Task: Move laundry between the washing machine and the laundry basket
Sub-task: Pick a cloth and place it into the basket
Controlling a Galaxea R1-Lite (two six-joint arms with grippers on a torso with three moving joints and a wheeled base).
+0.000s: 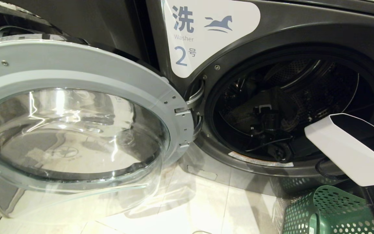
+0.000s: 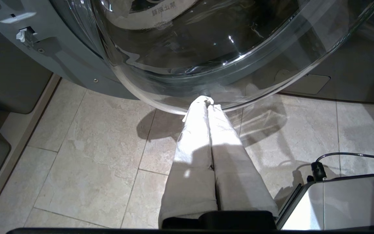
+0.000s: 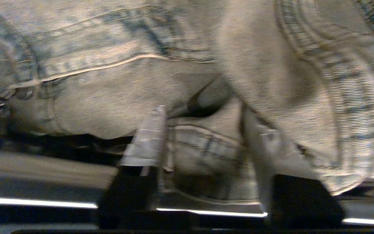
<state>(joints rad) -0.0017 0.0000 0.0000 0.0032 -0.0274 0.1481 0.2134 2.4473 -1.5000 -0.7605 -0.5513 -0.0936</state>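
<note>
Right gripper [image 3: 203, 136] inside dark steel drum [image 1: 291, 107] of grey front-loading washing machine [image 1: 239, 182], fingers straddling fold of faded blue denim garment [image 3: 102, 97], grip unclear. Left gripper [image 2: 208, 107] pressed together beneath swung-open glass door [image 1: 76, 130]. Green perforated plastic basket [image 1: 330, 211] on floor at machine's front lower edge.

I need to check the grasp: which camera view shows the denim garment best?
The right wrist view: the denim garment fills it, with a fold between the right gripper fingers. The head view shows only a dark drum, the left wrist view none of it.
</note>
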